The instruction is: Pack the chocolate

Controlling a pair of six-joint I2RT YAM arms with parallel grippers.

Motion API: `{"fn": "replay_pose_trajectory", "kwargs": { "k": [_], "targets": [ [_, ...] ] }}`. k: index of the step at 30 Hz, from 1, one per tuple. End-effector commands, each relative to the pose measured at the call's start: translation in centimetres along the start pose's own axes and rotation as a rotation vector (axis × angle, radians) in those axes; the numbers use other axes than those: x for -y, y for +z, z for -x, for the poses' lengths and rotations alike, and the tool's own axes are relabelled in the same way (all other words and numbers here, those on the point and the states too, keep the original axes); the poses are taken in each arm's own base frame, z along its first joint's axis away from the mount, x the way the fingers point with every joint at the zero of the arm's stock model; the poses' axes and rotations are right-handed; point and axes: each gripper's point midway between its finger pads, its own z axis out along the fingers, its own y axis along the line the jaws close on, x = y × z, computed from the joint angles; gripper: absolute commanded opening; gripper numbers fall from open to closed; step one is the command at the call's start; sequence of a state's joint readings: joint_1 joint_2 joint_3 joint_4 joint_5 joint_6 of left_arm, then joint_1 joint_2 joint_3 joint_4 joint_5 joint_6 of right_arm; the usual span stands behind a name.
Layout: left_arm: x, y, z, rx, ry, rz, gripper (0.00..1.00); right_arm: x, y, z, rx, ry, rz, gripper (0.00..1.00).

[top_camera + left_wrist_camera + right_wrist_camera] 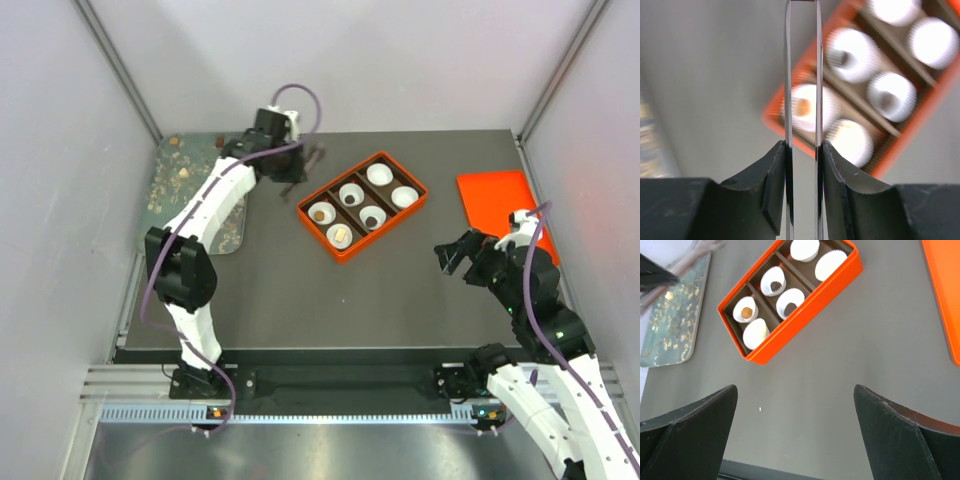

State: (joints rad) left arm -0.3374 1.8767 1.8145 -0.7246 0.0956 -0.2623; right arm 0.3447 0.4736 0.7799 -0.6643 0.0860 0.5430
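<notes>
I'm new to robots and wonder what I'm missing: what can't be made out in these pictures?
Left wrist view: the tongs run off the top edge, so whether their tips carry anything is unseen.
Same view: box and cups are blurred, contents unclear.
Top view: chocolates on the tray are too small to count.
Right wrist view: the lid is cut by the right edge.
</notes>
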Motion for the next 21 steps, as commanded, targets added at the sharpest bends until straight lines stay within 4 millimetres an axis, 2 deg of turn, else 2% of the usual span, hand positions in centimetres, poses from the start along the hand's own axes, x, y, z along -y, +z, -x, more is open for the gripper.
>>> {"fn": "replay_pose_trajectory", "kwargs": {
  "k": [1,3,4,7,13,21],
  "targets": [
    [7.4,-2.6,1.9,0.095,0.070,-0.139,0.30,-0.8,-1.1,2.2,0.064,-0.003,0.012,1.00],
    [9.6,-2.2,1.4,0.095,0.106,-0.167,0.30,-0.7,-1.2,2.3,0.069,-0.003,0.006,1.00],
    [11.5,-2.2,0.8,0.094,0.132,-0.197,0.30,-0.6,-1.2,2.3,0.072,-0.002,0.000,1.00],
    [14.4,-1.5,0.1,0.091,0.166,-0.248,0.30,-0.5,-1.2,2.2,0.068,-0.001,-0.002,1.00],
    [17.5,1.1,-1.4,0.062,0.208,-0.299,0.30,-0.3,-1.2,2.3,0.073,-0.006,-0.015,1.00],
    [19.1,4.1,-3.5,0.017,0.232,-0.335,0.30,0.0,-1.2,2.4,0.078,-0.004,-0.027,1.00]
  ]
}}
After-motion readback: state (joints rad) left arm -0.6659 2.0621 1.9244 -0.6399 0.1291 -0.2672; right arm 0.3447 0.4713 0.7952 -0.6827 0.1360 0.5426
